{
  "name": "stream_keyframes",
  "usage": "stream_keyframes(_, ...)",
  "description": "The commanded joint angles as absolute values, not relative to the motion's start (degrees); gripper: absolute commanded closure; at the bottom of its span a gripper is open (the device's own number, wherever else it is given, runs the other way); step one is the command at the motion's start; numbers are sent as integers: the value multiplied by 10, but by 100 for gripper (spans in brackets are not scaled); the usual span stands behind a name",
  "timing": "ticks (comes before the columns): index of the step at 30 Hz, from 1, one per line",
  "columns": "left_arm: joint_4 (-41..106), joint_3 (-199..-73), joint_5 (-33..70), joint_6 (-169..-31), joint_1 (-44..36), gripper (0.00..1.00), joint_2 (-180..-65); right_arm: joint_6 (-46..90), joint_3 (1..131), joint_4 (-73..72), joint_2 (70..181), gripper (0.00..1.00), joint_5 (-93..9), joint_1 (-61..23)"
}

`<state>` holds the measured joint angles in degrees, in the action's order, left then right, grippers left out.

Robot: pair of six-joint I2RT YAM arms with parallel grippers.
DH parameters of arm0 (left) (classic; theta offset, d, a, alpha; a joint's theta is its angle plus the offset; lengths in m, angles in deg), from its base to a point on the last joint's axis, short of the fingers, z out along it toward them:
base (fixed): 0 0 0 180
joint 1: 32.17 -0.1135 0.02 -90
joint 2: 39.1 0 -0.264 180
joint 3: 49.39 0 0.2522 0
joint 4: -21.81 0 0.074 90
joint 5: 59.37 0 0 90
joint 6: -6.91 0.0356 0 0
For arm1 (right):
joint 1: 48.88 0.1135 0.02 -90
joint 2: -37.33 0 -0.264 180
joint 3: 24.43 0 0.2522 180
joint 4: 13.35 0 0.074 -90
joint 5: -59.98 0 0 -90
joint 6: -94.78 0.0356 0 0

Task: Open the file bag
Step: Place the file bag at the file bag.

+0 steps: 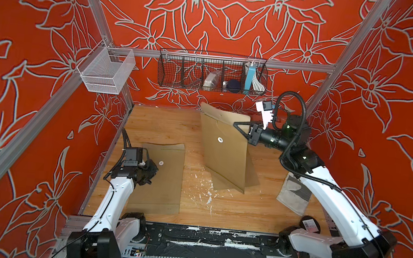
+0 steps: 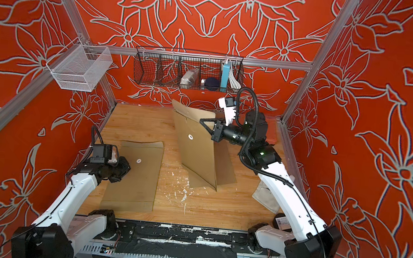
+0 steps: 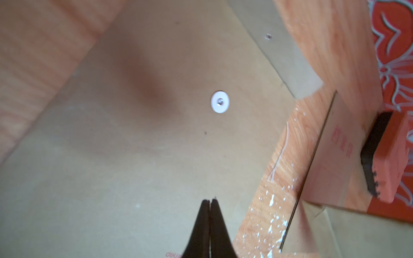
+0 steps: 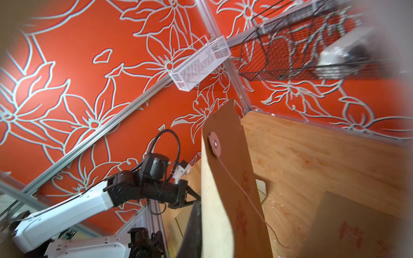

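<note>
A brown file bag (image 1: 224,152) (image 2: 197,157) stands upright mid-table, its flap (image 4: 225,134) raised, with a white button (image 1: 220,139) on its face. A loose string hangs from the flap's button (image 4: 215,143). My right gripper (image 1: 236,124) (image 2: 202,121) (image 4: 202,223) is shut on the bag's upper edge; one finger is hidden behind the paper. A second file bag (image 1: 164,182) (image 3: 134,156) lies flat at the left, button (image 3: 220,101) up. My left gripper (image 3: 210,201) (image 1: 155,168) hovers over it, shut on nothing.
A black wire basket (image 1: 212,73) hangs on the back rail and a white mesh basket (image 1: 105,69) on the left rail. A grey cloth (image 1: 294,195) and a black round item (image 1: 310,223) lie by the right arm. White flecks (image 1: 207,194) dot the wooden table (image 1: 244,210).
</note>
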<state>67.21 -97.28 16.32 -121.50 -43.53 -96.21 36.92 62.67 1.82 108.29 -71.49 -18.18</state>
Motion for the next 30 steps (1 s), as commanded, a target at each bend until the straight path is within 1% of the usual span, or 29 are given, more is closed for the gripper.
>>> stream_keyframes(1,656,-967,162,-1234,-455,99,-992,362,676,1,1102,100,-688,-117)
stream_keyframes(6,658,-954,201,-1253,-464,100,-1022,355,715,-2,1126,100,-674,-26)
stream_keyframes(9,661,-950,214,-1267,-465,100,-1044,383,695,-16,1124,100,-638,-18)
stream_keyframes(13,669,-955,226,-1277,-465,100,-1069,390,641,18,1143,100,-530,-32)
stream_keyframes(14,669,-954,227,-1279,-465,100,-1071,402,628,16,1166,100,-527,-46)
stream_keyframes(17,663,-948,224,-1281,-465,100,-1072,426,607,-20,1247,100,-573,-79)
stream_keyframes(21,661,-945,223,-1280,-466,100,-1072,423,625,-34,1336,100,-610,-91)
stream_keyframes(30,651,-948,227,-1280,-465,100,-1090,417,682,-9,1448,100,-593,-100)
